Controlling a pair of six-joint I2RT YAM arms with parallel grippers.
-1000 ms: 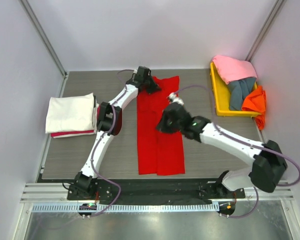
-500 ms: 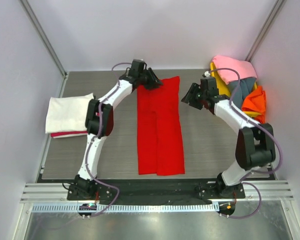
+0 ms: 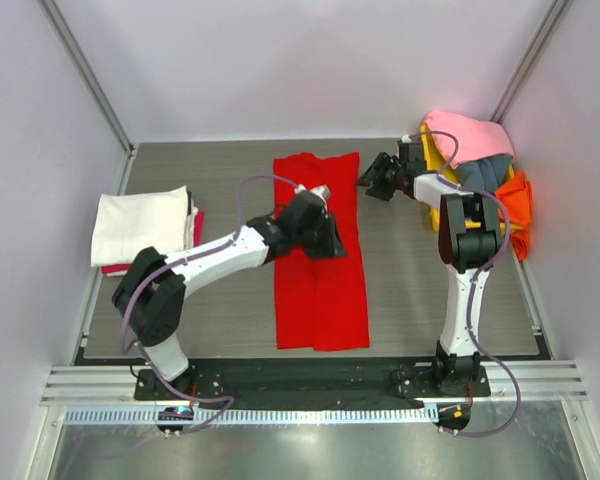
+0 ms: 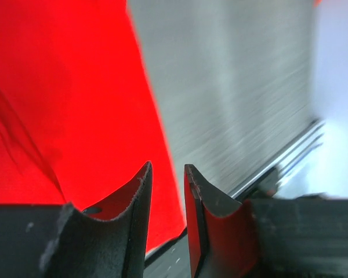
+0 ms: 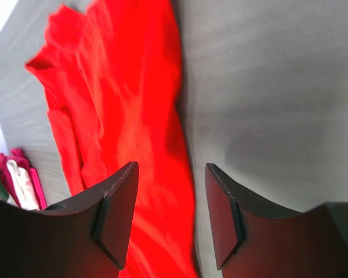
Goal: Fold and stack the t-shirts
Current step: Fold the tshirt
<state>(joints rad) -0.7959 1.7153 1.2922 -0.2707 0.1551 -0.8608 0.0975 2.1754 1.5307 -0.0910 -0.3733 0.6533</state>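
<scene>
A bright red t-shirt [image 3: 318, 290] lies folded into a long strip down the middle of the table. My left gripper [image 3: 330, 243] hovers over its right half, midway along. In the left wrist view the jaws [image 4: 167, 169] stand slightly apart with nothing between them, above the red cloth [image 4: 58, 87] and its right edge. My right gripper [image 3: 371, 180] is off the shirt's far right corner, open and empty [image 5: 171, 167], with the red shirt [image 5: 133, 104] below and to the left. A folded cream-white t-shirt [image 3: 140, 226] tops a stack at the left.
A yellow tray [image 3: 432, 190] at the far right holds a pink t-shirt [image 3: 470, 135], a grey-blue one [image 3: 480, 182] and an orange one [image 3: 508, 207] hanging over its rim. A pink folded layer [image 3: 145, 267] shows under the cream shirt. Walls close in on three sides.
Both grippers went from shut to open. My left arm came back from the shirt's far edge to its middle. My right arm swung from over the shirt to the far right beside the tray.
</scene>
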